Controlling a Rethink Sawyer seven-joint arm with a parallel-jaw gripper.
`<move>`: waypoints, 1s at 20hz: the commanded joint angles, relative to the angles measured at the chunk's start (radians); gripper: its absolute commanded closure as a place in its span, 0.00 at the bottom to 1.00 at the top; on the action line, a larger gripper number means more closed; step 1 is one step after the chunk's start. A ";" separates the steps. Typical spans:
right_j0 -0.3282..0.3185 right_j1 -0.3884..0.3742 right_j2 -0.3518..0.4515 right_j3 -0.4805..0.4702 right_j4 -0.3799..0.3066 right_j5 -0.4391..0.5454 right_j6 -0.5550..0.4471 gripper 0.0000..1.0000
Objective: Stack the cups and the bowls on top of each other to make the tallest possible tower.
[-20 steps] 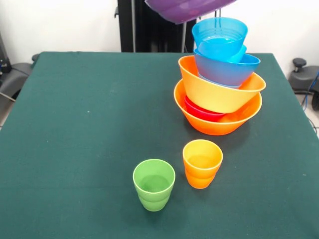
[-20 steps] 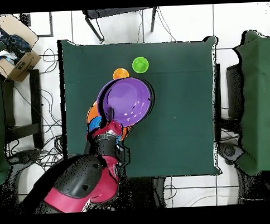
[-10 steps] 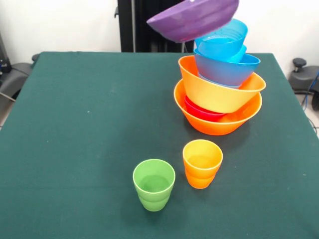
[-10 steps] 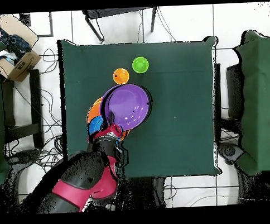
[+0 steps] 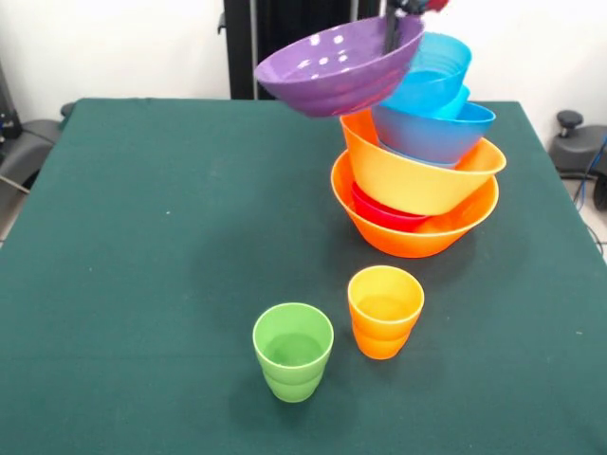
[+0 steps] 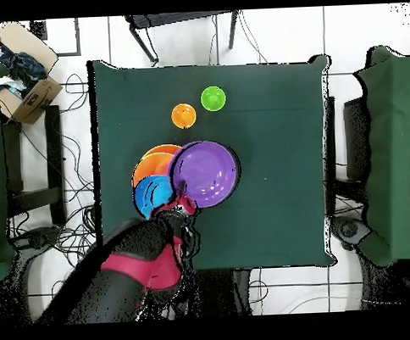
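My gripper (image 5: 391,27) comes in at the top edge and is shut on the far rim of the wide purple bowl (image 5: 337,68). It holds the bowl tilted in the air, against the upper left of the tower (image 5: 417,161). The tower leans: a large orange bowl (image 5: 417,232) as base, then a red bowl (image 5: 384,212), an orange bowl (image 5: 413,175), a large blue bowl (image 5: 434,133) and smaller blue pieces (image 5: 432,71) on top. The orange cup (image 5: 384,311) and green cup (image 5: 293,352) stand upright on the table nearer the camera. The overhead view shows the purple bowl (image 6: 207,172) beside the tower (image 6: 154,181). No blue cup can be told apart.
The green table (image 5: 142,237) ends close behind the tower. The black pedestal (image 5: 285,47) stands at the back. In the overhead view my arm (image 6: 136,265) reaches in from below, and a cardboard box (image 6: 22,79) sits off the table's left.
The purple bowl has come down and moved left in the front view, tipping so its inside faces the camera. The tower and the two cups have not moved.
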State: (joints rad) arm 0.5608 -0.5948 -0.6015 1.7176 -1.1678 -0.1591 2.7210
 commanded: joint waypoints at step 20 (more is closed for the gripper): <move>-0.376 -0.413 0.654 0.291 0.192 0.667 -0.731 1.00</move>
State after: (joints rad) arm 0.1930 -0.9449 -0.0835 1.9675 -0.9609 0.4279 2.2817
